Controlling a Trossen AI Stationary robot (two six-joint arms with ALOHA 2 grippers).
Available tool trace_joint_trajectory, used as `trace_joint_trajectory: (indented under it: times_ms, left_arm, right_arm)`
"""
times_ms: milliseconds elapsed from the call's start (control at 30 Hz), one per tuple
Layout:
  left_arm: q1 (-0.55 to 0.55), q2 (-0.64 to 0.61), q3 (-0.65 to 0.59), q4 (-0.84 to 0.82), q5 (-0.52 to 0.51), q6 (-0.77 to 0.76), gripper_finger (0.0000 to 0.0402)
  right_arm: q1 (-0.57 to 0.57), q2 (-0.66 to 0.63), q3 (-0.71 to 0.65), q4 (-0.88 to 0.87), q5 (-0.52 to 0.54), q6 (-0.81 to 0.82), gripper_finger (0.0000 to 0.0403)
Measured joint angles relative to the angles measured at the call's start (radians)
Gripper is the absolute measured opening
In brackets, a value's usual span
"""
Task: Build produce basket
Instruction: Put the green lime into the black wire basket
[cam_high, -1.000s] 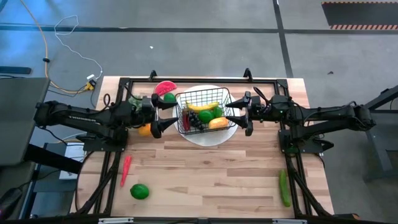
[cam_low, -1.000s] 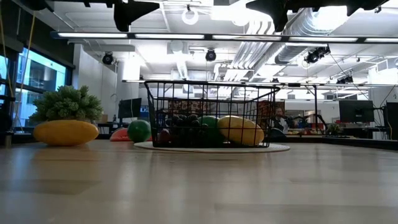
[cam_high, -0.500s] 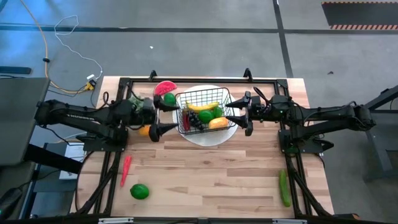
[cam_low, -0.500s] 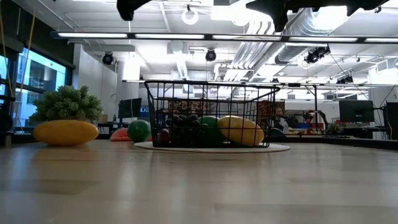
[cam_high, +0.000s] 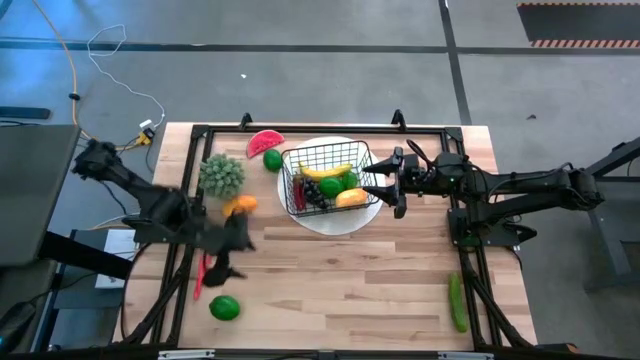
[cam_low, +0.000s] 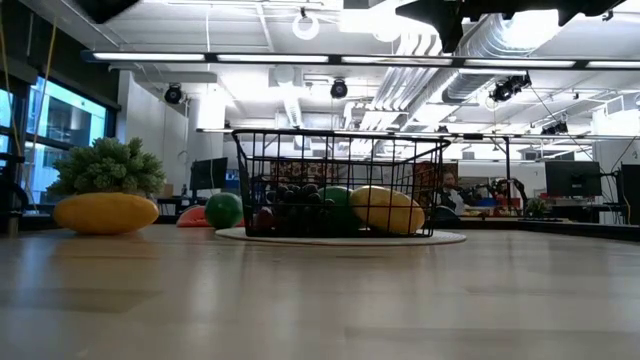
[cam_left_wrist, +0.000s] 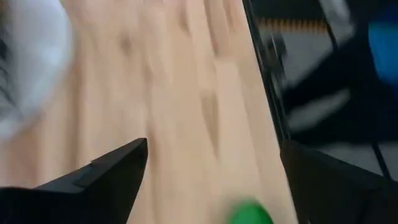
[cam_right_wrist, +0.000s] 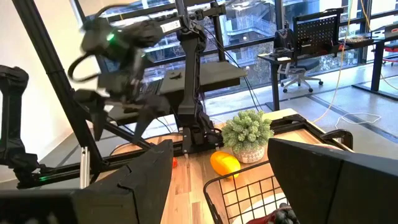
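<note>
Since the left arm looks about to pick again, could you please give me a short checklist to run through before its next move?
1. Left gripper open and empty: ok.
2. Left gripper near loose produce: ok, it is over the table's left front, by the red pepper and lime.
3. Chosen target: cannot tell.
4. Basket upright on the white plate: ok.
5. Right gripper open beside the basket, holding nothing: ok.
6. Cucumber within the left arm's reach: not ok, it lies at the right front.

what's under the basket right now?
The wire basket sits on a round white plate, whose rim shows around it in the high and low views. The plate's middle is covered by the basket and the fruit inside it, so anything else beneath cannot be seen.
</note>
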Motion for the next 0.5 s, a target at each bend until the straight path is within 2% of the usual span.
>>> trace_joint_trajectory:
  times_ms: [100,267,367,500]
  left_arm:
    - [-0.133,0.067,0.0,-0.06,-0.001,-0.084,0.0355]
    - [-0.301,0.203,0.0,-0.061,-0.02,-0.233,0.0355]
    - [-0.368,0.289,0.0,-0.06,-0.012,-0.323,0.0355]
    - [-0.428,0.385,0.0,-0.067,-0.028,-0.356,0.0355]
  right_arm:
    - [0.0,0.0,0.0,-0.008,0.0,0.0,0.0245]
    - [0.0,0.0,0.0,-0.022,0.0,0.0,0.0245]
    - [0.0,0.0,0.0,-0.037,0.0,0.0,0.0245]
    - [0.0,0.0,0.0,-0.054,0.0,-0.005,0.0245]
